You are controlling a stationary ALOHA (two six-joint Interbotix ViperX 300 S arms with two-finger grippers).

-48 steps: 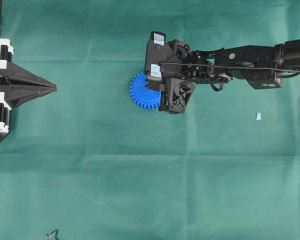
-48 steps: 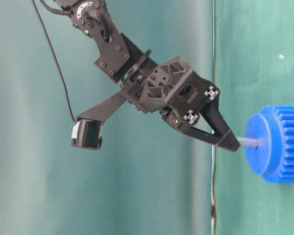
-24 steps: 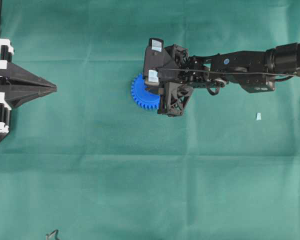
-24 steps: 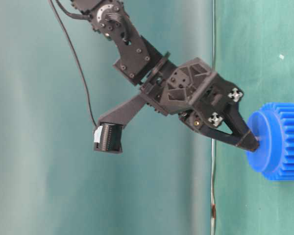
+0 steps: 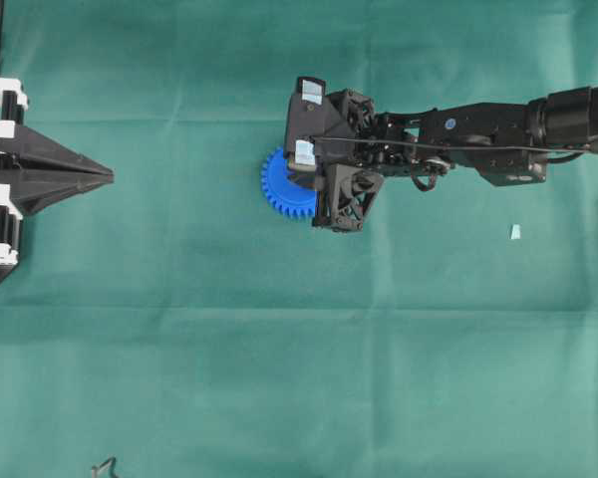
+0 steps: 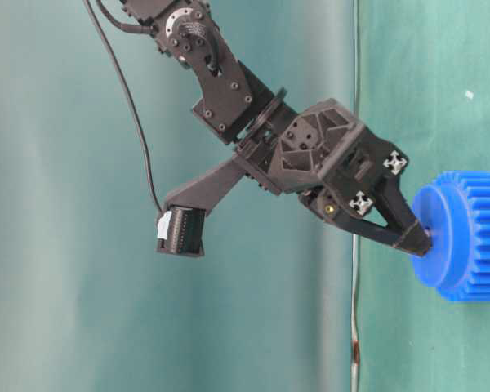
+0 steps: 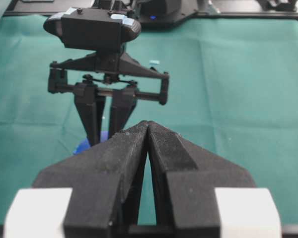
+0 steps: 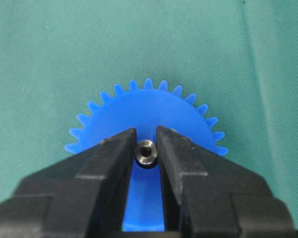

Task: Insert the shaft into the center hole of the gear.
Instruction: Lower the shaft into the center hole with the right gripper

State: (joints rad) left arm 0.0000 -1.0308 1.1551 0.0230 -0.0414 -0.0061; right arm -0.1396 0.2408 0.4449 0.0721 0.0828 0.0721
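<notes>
The blue gear lies flat on the green cloth, also seen in the table-level view and the right wrist view. My right gripper stands over its middle, shut on the shaft, a small grey metal pin seen end-on between the fingers. The fingertips rest at the gear's raised hub. The center hole is hidden by the shaft and fingers. My left gripper is shut and empty at the far left, pointing toward the gear.
A small pale scrap lies on the cloth to the right of the gear, under the right arm's side. A small dark object sits at the bottom edge. The left gripper's body takes up the upper part of the left edge.
My right gripper has moved down onto the gear. The length of shaft that showed between fingertips and hub has gone into the gear; the fingertips now meet the hub.
</notes>
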